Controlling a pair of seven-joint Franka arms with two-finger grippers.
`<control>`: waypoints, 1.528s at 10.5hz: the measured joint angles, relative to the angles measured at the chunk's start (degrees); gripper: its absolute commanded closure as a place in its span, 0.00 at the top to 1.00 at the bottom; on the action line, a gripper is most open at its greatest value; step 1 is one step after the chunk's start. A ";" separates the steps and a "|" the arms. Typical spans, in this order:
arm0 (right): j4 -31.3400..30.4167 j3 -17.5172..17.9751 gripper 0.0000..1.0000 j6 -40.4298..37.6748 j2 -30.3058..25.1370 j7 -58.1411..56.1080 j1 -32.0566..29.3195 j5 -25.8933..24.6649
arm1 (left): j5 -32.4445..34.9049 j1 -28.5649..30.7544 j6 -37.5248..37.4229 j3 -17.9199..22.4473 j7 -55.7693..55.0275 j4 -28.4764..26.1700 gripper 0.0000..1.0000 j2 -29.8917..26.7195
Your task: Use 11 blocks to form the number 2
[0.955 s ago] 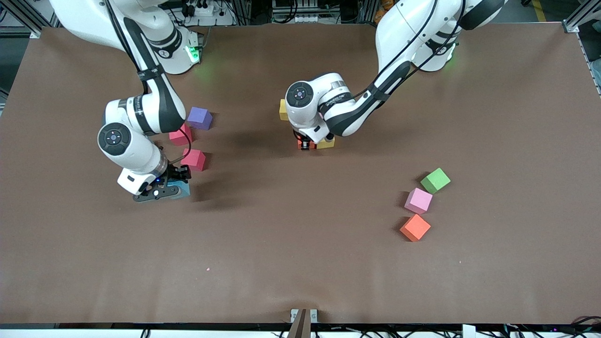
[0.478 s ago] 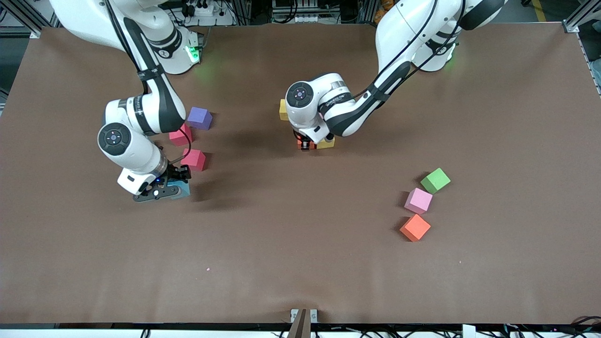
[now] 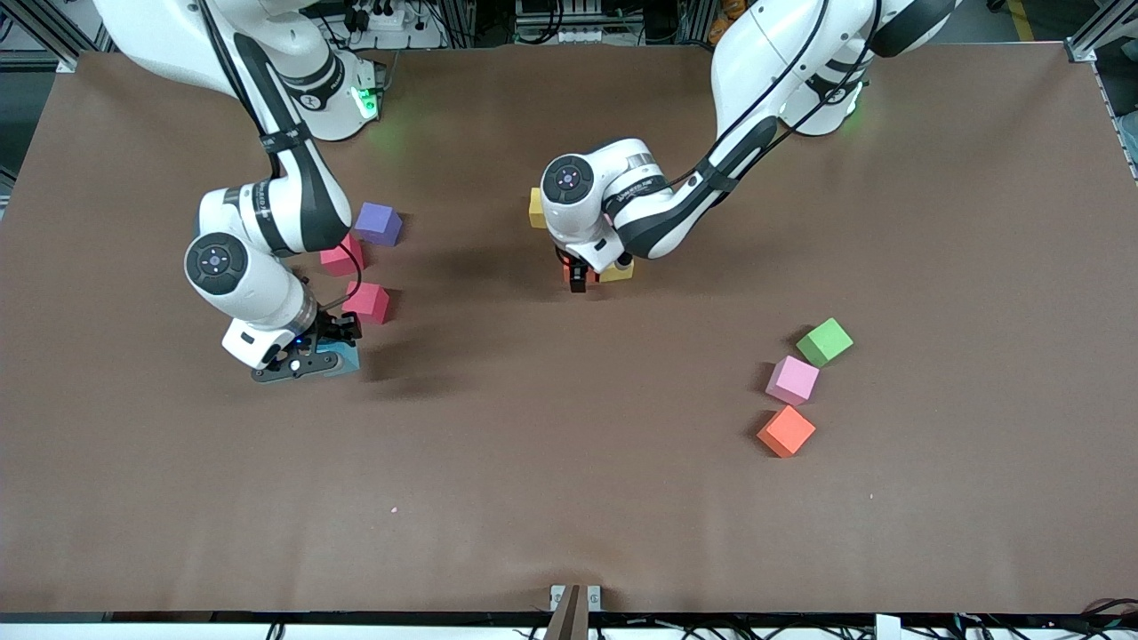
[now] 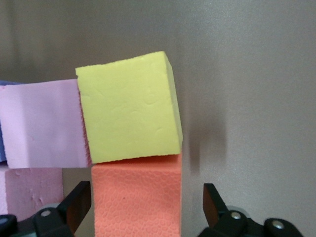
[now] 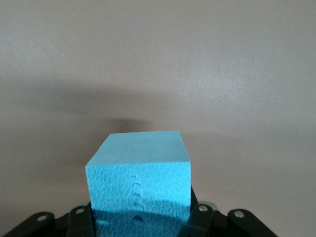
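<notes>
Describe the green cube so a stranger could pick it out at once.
Look toward the left arm's end of the table, where three loose cubes sit in a short diagonal line. The green cube is the one farthest from the front camera, beside the pink cube; the orange cube lies nearest. It is the only green one.

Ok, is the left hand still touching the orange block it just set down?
Apart. In the left wrist view the left hand stands open, with bare gaps between each finger and the orange block.
</notes>
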 measured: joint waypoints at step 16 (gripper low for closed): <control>1.00 6.13 0.59 1.84 -0.02 -2.60 11.10 -7.03 | 0.00 19.64 -9.50 -1.36 43.70 7.68 1.00 -7.30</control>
